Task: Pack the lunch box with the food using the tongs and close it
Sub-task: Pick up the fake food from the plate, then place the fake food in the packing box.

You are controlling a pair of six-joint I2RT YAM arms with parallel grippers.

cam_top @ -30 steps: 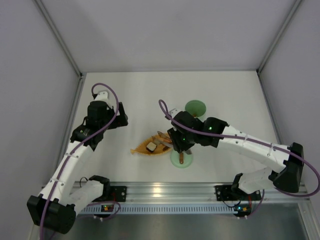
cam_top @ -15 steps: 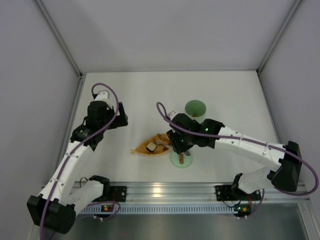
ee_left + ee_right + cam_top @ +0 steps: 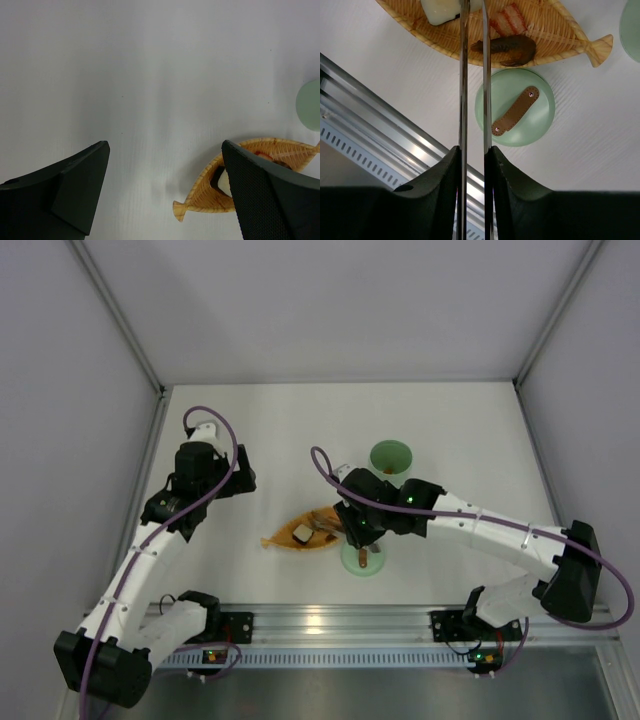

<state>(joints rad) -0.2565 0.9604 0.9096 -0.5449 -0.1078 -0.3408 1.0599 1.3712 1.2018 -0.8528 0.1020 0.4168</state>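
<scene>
White tabletop [image 3: 300, 420], grey walls all round. Clamping the tongs [image 3: 464, 75] in the right gripper [image 3: 473, 150]: slim pale arms running near-parallel up frame centre, reaching over the orange dish [image 3: 555, 40] carrying the food [image 3: 507, 49]. Lying just below the dish: mint lid [image 3: 540, 115], brown handle. Standing right of centre overhead: lunch box [image 3: 390, 456]. Hanging spread, empty: left gripper [image 3: 165, 150].
</scene>
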